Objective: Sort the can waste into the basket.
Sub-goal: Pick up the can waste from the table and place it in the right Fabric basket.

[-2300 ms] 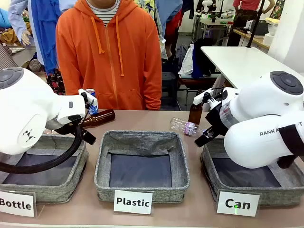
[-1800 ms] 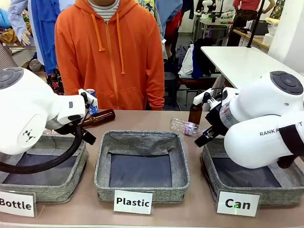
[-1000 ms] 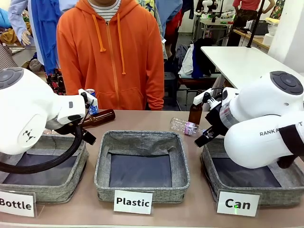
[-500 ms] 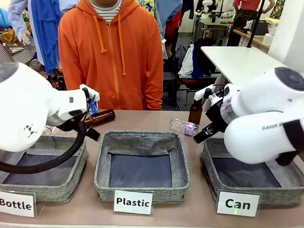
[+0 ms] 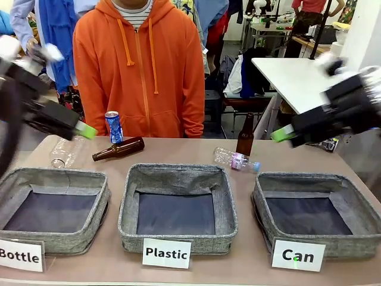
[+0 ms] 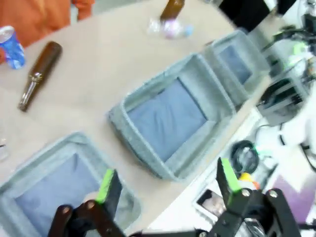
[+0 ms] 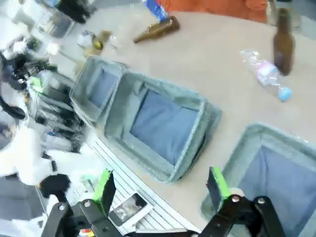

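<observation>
1. Right, three grey baskets sit in a row on my side of the table [image 5: 178,152]. The Bottle basket [image 5: 59,241] is on my left, the Plastic basket [image 5: 178,173] is in the middle, and the Can basket [image 5: 339,244] is on my right with its dark bottom plain to see.
2. Three white cards stand in front of them, one each: the Bottle card [image 5: 21,255], the Plastic card [image 5: 166,253] and the Can card [image 5: 297,255].
3. I count two cans. The blue can [image 5: 112,127] stands upright at the far side, just in front of the person [image 5: 140,65] in the orange hoodie and well apart from the Can basket.
4. There are two brown bottles. The lying brown bottle [image 5: 119,149] is just beside the blue can, and the upright brown bottle [image 5: 244,138] stands beyond the Can basket's far corner.
5. Two clear bottles both lie flat. The right plastic bottle [image 5: 235,159] is just beside the upright brown bottle, and the left plastic bottle [image 5: 62,152] is beyond the Bottle basket.
6. Both grippers are raised above the table. The left gripper [image 6: 167,180] has its jaws spread wide and empty, and so does the right gripper [image 7: 160,183].
</observation>
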Available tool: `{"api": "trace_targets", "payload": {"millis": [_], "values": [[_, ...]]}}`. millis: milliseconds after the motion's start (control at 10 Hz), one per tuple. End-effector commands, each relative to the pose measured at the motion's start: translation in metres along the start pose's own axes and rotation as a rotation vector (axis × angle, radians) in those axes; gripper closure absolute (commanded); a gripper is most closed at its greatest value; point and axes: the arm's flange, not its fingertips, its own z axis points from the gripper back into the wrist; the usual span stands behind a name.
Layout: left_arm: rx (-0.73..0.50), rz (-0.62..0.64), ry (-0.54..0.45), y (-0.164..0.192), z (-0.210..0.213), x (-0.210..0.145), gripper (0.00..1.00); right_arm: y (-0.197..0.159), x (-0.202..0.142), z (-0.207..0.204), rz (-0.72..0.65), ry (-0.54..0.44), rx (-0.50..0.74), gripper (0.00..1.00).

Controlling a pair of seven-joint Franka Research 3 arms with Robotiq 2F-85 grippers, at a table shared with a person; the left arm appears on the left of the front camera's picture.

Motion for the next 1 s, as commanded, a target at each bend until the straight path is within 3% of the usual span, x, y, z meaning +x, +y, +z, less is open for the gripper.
{"api": "trace_targets", "payload": {"millis": [0,200,300,500,600,700,900], "values": [[-0.144,0.129,-0.146,0.083,0.041,-0.05,0.0,-0.078,-0.055,0.042,-0.187,-0.171,0.026,0.0],[-0.185,0.396,-0.353,0.15,0.067,-0.105,0.0,-0.127,-0.096,0.074,-0.356,-0.335,0.064,0.0],[-0.221,0.471,-0.44,0.173,0.075,-0.136,0.0,-0.146,-0.11,0.083,-0.438,-0.379,0.038,0.0],[-0.189,0.624,-0.609,0.196,0.096,-0.186,0.0,-0.168,-0.123,0.091,-0.572,-0.434,-0.042,0.0],[-0.127,0.68,-0.641,0.197,0.103,-0.197,0.0,-0.17,-0.12,0.089,-0.612,-0.439,-0.102,0.0],[-0.187,0.606,-0.532,0.222,0.123,-0.161,0.0,-0.196,-0.081,0.139,-0.559,-0.404,-0.009,0.0],[-0.187,0.606,-0.532,0.222,0.123,-0.161,0.0,-0.196,-0.081,0.139,-0.559,-0.404,-0.009,0.0]]}}
